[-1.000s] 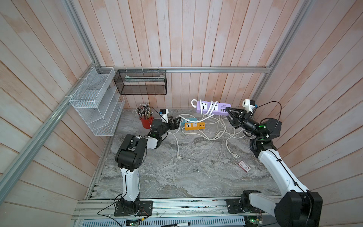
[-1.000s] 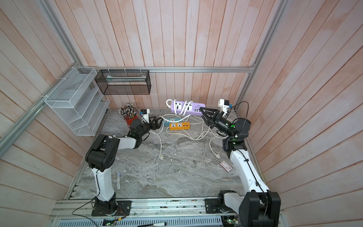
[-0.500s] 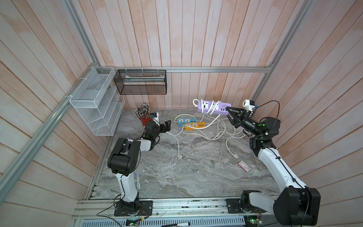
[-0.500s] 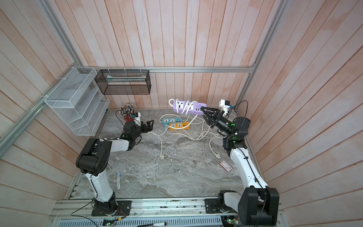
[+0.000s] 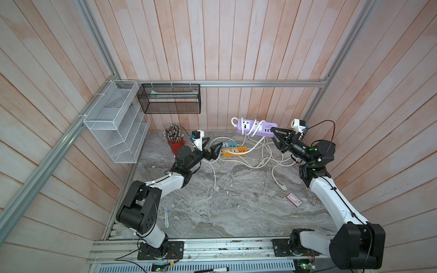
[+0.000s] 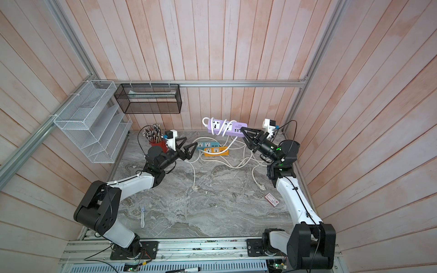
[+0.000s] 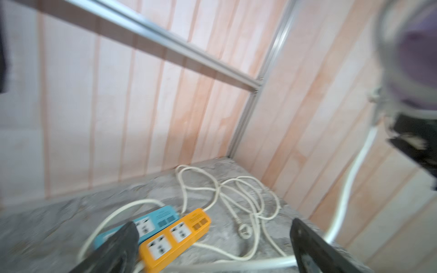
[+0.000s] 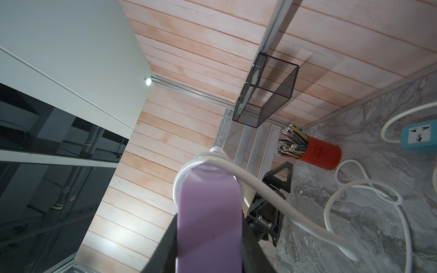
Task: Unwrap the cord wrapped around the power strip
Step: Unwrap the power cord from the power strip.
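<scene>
The right gripper (image 5: pixel 273 133) is clamped on one end of the purple strip (image 5: pixel 256 127) and holds it in the air above the table (image 5: pixel 236 212), near the back wall. Both top views show the strip roughly level. The white cord (image 5: pixel 252 128) is wrapped in loops around the strip's middle and curls past its free end. In the right wrist view one strand crosses the strip (image 8: pixel 208 212) just ahead of the fingers. From the loops the cord hangs to the table and joins a tangle of loose white cords. The left gripper (image 5: pixel 214 144) is spread wide and grips nothing. It is held well above the table beside the teal strip (image 5: pixel 224 144) and orange strip (image 5: pixel 234 150), which lie side by side, touching. A red cup (image 5: pixel 176 146) of pencils stands near the left arm.
</scene>
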Motion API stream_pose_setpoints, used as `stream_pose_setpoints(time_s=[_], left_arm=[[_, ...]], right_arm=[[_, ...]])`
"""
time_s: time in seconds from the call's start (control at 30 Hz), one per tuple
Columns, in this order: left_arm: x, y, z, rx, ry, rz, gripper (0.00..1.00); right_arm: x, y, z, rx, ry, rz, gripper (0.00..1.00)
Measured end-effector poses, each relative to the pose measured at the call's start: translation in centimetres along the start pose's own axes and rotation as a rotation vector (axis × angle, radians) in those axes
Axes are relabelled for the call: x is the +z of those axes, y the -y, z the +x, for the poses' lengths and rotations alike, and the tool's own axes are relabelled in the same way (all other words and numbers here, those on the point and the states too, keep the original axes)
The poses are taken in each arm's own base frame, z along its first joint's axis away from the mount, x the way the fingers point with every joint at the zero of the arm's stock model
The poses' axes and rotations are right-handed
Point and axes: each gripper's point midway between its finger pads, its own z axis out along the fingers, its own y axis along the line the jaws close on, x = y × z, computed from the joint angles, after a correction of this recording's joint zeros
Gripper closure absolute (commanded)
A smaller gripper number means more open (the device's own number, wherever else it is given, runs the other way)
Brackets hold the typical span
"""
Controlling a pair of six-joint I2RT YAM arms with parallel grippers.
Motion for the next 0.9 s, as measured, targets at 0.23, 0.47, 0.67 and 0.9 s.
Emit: stream_pose_setpoints(time_s=[0.23,0.47,0.67,0.9], left_arm=[[1.9,7.8,0.4,0.010,0.010,0.203,0.00],[3.4,9.3,3.1,0.000,-0.002,0.230,0.00],[5.4,9.4,4.4,0.026,-0.001,0.207,0.00],[7.0,8.7,3.5,0.080,0.040,0.161,0.00]], right_arm=[[0.5,-0.5,-0.3,-0.007,0.005,-0.011,0.77],[1.2,-1.8,0.0,-0.021,-0.009,-0.035,0.77],[1.6,-2.1,0.5,-0.020,-0.019,-0.045,0.77],[2.3,-2.3,1.6,-0.011,-0.043,-0.056,0.77]])
